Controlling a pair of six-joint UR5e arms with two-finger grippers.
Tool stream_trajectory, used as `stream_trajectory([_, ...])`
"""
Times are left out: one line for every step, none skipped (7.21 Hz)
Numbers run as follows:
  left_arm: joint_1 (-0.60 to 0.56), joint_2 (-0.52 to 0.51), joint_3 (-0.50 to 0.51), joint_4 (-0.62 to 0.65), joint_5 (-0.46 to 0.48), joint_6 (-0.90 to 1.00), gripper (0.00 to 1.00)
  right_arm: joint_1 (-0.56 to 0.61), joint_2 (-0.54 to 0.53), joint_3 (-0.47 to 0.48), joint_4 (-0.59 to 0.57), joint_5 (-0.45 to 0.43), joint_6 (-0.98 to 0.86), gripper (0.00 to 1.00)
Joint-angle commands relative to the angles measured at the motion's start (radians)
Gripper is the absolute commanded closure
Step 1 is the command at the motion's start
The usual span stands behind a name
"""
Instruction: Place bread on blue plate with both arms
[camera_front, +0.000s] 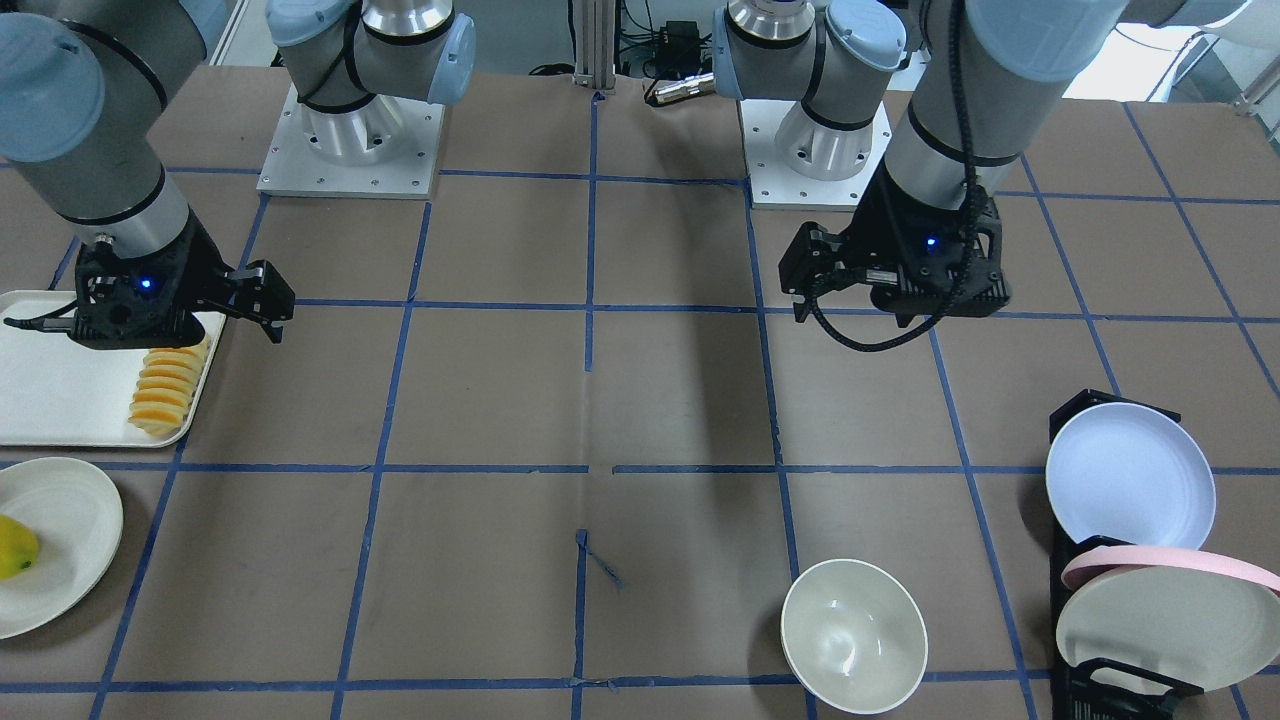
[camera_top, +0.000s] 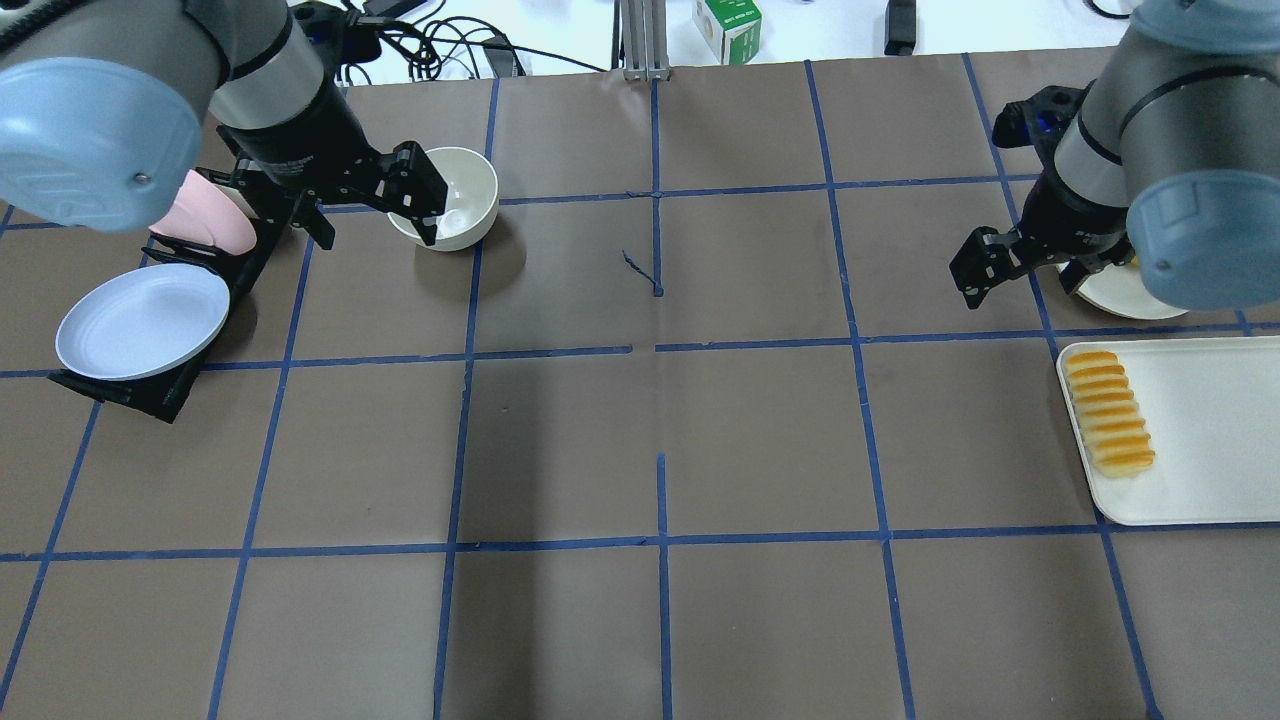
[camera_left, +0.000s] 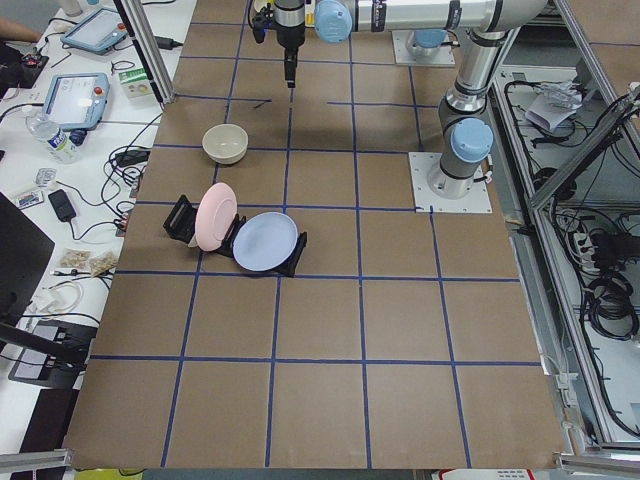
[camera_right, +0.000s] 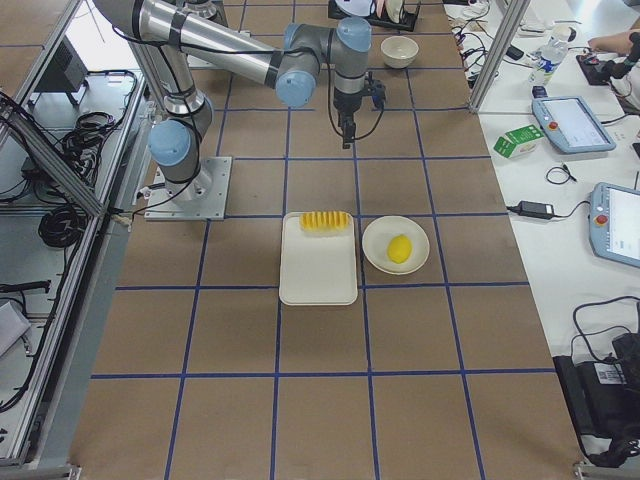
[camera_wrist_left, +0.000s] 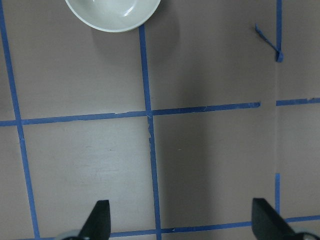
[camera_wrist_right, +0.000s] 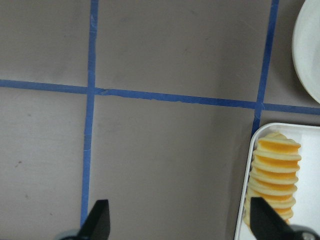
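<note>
The bread (camera_top: 1108, 412) is a ridged orange-yellow loaf lying at the left edge of a white tray (camera_top: 1210, 480); it also shows in the front view (camera_front: 168, 385) and the right wrist view (camera_wrist_right: 272, 180). The blue plate (camera_top: 142, 320) leans in a black rack (camera_top: 150, 395) at the far left, and shows in the front view (camera_front: 1130, 475). My left gripper (camera_top: 420, 195) is open and empty, raised beside the white bowl. My right gripper (camera_top: 978, 272) is open and empty, raised over the table just beyond the tray; its fingers (camera_wrist_right: 100, 217) stand wide apart.
A white bowl (camera_top: 455, 200) stands near the left gripper. A pink plate and a cream plate (camera_front: 1170, 610) lean in the same rack. A cream plate (camera_front: 60, 540) with a yellow-green fruit (camera_front: 15, 548) sits beside the tray. Blue tape lines grid the brown table.
</note>
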Motion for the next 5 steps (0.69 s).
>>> stream_trajectory([0.222, 0.014, -0.008, -0.027, -0.003, 0.020, 0.00, -0.038, -0.002, 0.137, -0.157, 0.001, -0.044, 0.00])
stream_trajectory([0.330, 0.010, -0.011, -0.027, 0.000, 0.020, 0.00, -0.048, -0.002, 0.183, -0.227, 0.001, -0.055, 0.00])
stream_trajectory([0.427, -0.024, -0.016, -0.012, 0.000, 0.026, 0.00, -0.055, -0.002, 0.200, -0.247, 0.002, -0.078, 0.00])
stream_trajectory([0.482, -0.042, -0.032, -0.010, 0.003, 0.075, 0.00, -0.065, 0.000, 0.207, -0.249, 0.004, -0.086, 0.00])
stream_trajectory([0.506, -0.075, -0.034, -0.001, 0.005, 0.119, 0.00, -0.099, 0.000, 0.225, -0.251, 0.010, -0.116, 0.00])
